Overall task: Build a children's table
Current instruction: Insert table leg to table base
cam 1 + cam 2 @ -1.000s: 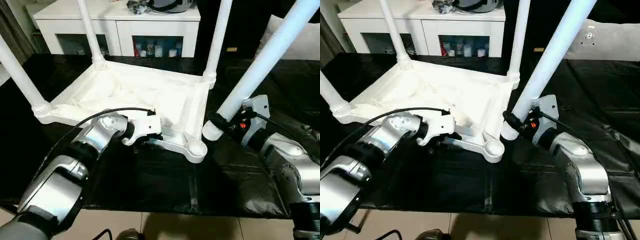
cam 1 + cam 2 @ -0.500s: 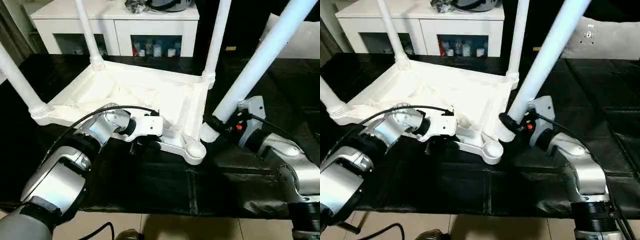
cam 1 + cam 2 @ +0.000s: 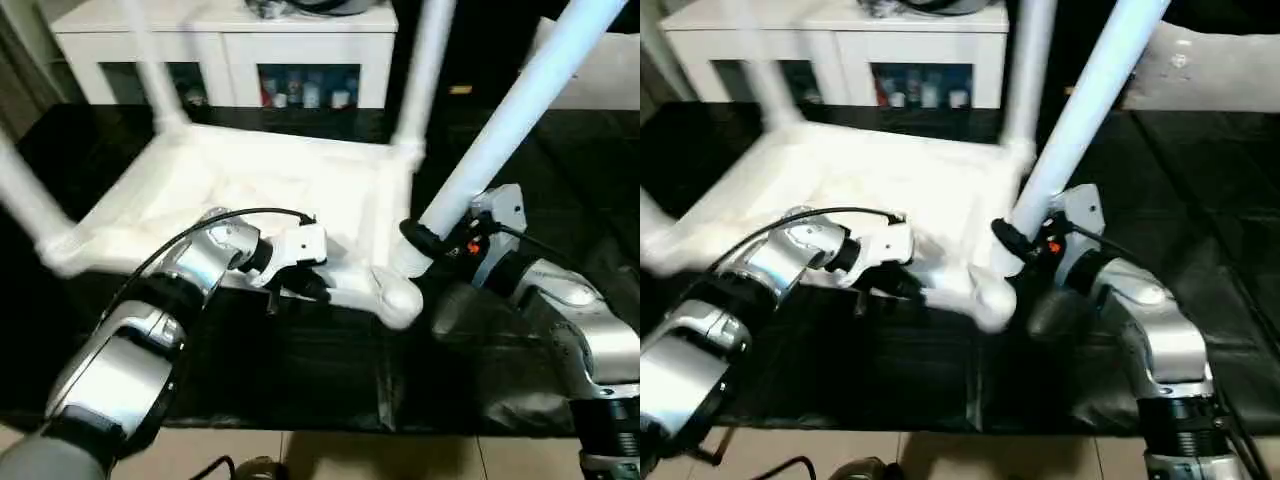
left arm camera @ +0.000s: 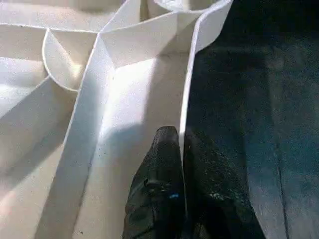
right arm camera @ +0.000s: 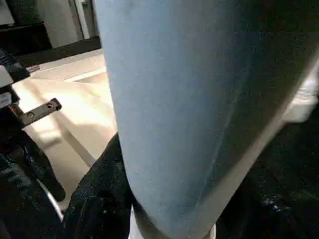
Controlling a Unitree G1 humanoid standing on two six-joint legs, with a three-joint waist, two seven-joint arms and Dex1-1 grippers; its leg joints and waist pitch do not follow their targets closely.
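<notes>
The children's table (image 3: 250, 180) lies upside down on the black surface (image 3: 330, 370), three legs already standing in their sockets. Our left pincer (image 4: 180, 149), which stood partly open a second ago, has now closed onto the thin rim wall of the top. Our right pincer (image 3: 425, 240) grips the fourth leg (image 3: 500, 130) near its flared end, now just beside the empty corner socket (image 3: 398, 295). We judge the top braced and the leg nearly ready for insertion.

Upturned children's table (image 3: 300, 180) on work table (image 3: 330, 370), cabinet (image 3: 230, 50) behind.
</notes>
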